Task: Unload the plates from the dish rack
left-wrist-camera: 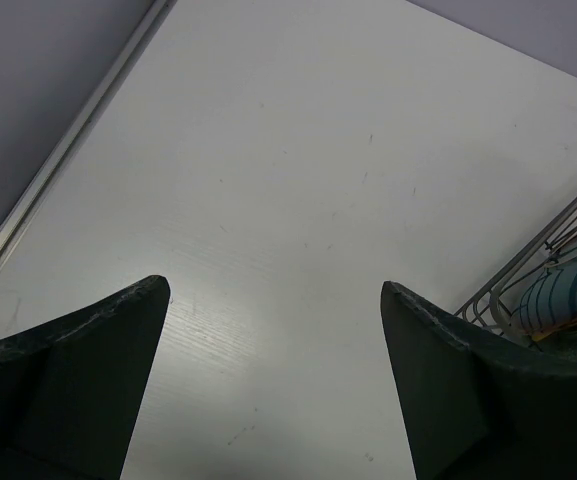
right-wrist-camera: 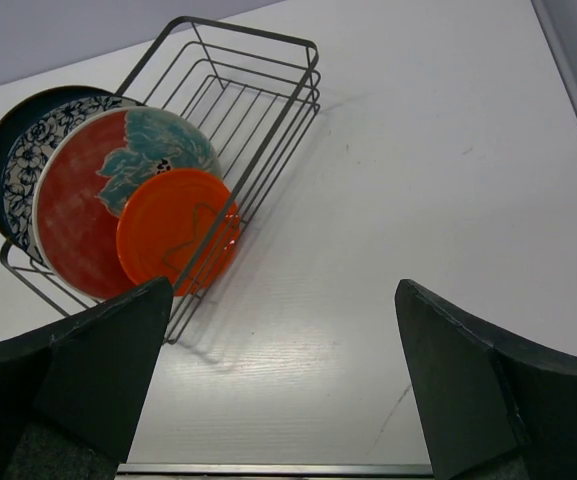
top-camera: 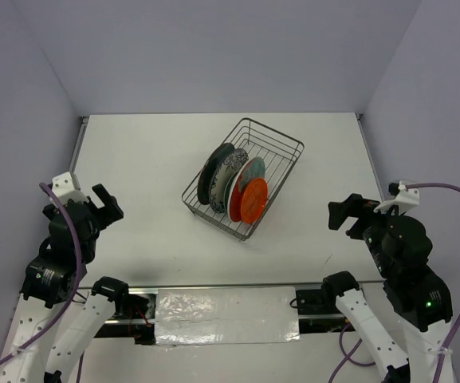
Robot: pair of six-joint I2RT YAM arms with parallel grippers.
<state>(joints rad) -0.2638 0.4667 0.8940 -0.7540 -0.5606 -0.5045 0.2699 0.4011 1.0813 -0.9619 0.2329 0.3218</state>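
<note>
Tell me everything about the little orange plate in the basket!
The orange plate is round, with a faint outline on its face, and it is the smallest plate showing. It stands on its edge, tilted a little, at the end of the row of plates inside the dish rack. Right behind it is the bigger red-and-teal plate, which it partly hides; whether the two touch cannot be told. From the right wrist view, the rack's dark wires cross in front of its lower part. Nothing is gripping it.

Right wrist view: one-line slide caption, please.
Open right hand faces the dish rack holding four upright plates, orange plate nearest.
</note>
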